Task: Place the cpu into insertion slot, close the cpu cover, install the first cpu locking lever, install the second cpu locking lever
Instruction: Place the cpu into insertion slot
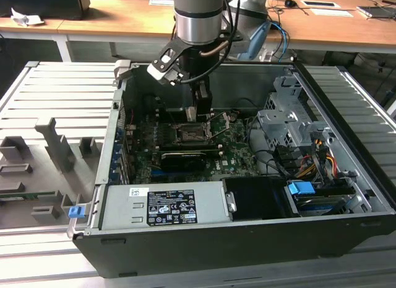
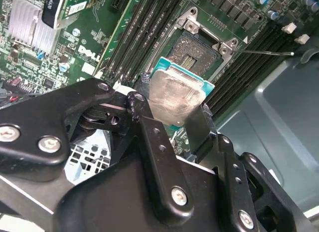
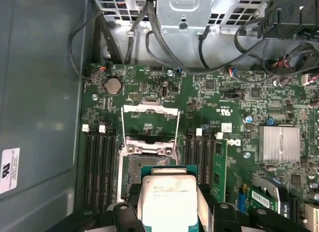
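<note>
Green circuit board fills the middle of the exterior view, where the gripper hangs just above the socket. In the second wrist view the jaws are clamped on the cpu by its edges, near the socket but apart from it. In the first wrist view the cover stands open. A cpu lowered off-centre or turned wrongly could, I judge, bend the socket's contacts or catch its rim.
</note>
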`<state>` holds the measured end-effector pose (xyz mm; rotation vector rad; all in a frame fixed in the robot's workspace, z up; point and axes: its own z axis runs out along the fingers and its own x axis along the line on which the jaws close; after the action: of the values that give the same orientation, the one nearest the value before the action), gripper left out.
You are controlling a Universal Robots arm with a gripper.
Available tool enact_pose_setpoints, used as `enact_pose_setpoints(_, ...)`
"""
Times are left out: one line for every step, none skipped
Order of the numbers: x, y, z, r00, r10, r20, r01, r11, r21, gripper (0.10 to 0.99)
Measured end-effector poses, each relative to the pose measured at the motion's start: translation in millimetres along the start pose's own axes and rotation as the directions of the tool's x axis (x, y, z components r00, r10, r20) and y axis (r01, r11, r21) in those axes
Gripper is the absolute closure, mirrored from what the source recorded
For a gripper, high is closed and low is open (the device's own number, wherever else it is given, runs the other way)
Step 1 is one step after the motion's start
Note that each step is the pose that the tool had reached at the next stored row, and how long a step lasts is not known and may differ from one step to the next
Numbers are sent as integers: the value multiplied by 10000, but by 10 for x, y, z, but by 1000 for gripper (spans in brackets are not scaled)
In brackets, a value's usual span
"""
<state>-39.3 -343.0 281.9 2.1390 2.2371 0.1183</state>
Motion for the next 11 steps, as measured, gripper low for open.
enact_pose_setpoints(0, -1, 15, 10000, 0, 0, 0, 10000, 1, 557)
enact_pose_setpoints(0, -2, 26, 10000, 0, 0, 0, 10000, 1, 557)
enact_pose_setpoints(-1, -3, 39, 10000, 0, 1, 0, 10000, 1, 557)
enact_pose_setpoints(-1, -4, 47, 10000, 0, 0, 0, 10000, 1, 557)
enact_pose_setpoints(-1, -4, 51, 10000, -1, 0, 1, 10000, 1, 557)
enact_pose_setpoints(-1, -5, 54, 10000, 0, 2, 0, 10000, 3, 557)
enact_pose_setpoints(-2, -5, 55, 10000, -1, 3, 1, 10000, 3, 557)
enact_pose_setpoints(-1, -5, 59, 10000, -1, 0, 1, 10000, 1, 557)
enact_pose_setpoints(-1, -5, 61, 10000, -1, 1, 1, 10000, 2, 557)
enact_pose_setpoints(-1, -5, 62, 10000, -1, 1, 1, 10000, 2, 557)
enact_pose_setpoints(-1, -5, 63, 10000, -1, 1, 1, 10000, 2, 557)
